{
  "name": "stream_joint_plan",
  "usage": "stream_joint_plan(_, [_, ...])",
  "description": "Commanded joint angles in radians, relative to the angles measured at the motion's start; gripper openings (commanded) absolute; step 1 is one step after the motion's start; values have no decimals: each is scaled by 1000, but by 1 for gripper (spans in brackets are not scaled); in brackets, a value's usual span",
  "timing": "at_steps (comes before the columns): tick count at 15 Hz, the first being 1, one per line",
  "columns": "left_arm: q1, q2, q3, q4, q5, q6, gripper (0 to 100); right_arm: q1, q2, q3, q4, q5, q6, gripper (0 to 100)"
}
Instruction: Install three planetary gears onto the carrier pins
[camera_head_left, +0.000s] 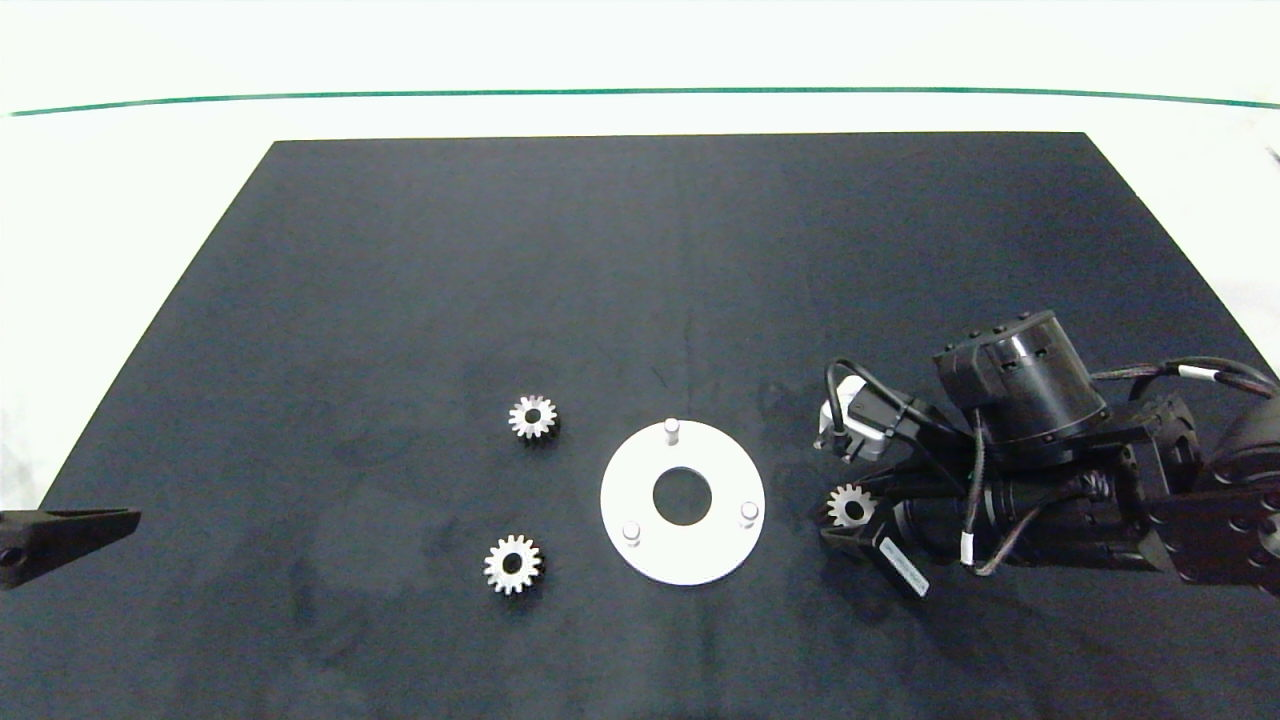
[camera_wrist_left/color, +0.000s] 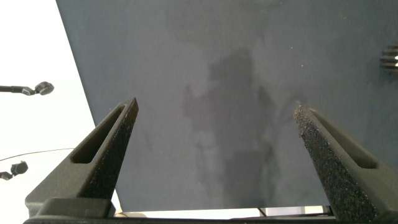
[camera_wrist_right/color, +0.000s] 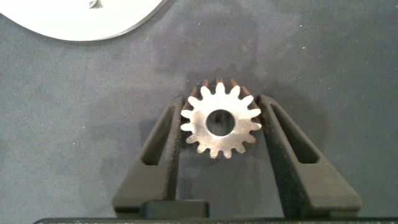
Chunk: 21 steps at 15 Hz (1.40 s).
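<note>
A white carrier disc (camera_head_left: 640, 480) lies on the dark mat with three bare carrier pins (camera_head_left: 672, 429), (camera_head_left: 631, 531), (camera_head_left: 749, 512) standing on it. Two silvery planetary gears (camera_head_left: 532, 416), (camera_head_left: 513, 563) lie flat to its left. A third gear (camera_head_left: 851, 505) (camera_wrist_right/color: 219, 124) sits just right of the disc, with my right gripper (camera_head_left: 846, 512) (camera_wrist_right/color: 222, 102) shut on its toothed sides. The disc's edge (camera_wrist_right/color: 81, 18) shows beyond that gear in the right wrist view. My left gripper (camera_head_left: 125, 520) (camera_wrist_left/color: 216, 106) stays at the mat's left edge, open, with nothing between its fingers.
The dark mat (camera_head_left: 680, 250) covers most of the white table, and its far half is bare. A green line (camera_head_left: 640, 92) runs across the table at the back. One gear's edge (camera_wrist_left/color: 390, 56) peeks into the left wrist view.
</note>
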Motion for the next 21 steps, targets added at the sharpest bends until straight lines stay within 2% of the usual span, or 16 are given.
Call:
stream_joint_plan(1, [0, -1, -1, 4, 0, 1, 100, 6, -2, 1, 2, -3, -1, 39])
stream_joint_plan(8, [0, -8, 0, 4, 0, 1, 100, 17, -21, -4, -8, -8, 2, 25])
stream_joint_plan(11, [-3, -9, 2, 5, 0, 1, 100, 69, -64, -40, -1, -6, 2, 25])
stream_joint_plan(15, [-3, -9, 2, 5, 0, 1, 100, 138, -47, -134, 43, -9, 2, 25])
stream_joint_plan(17, [-3, -9, 2, 5, 0, 3, 100, 172, -9, -182, 71, -9, 4, 25])
stream_joint_plan(21, [-3, -9, 2, 7, 0, 3, 100, 204, 50, -231, 80, -17, 20, 25])
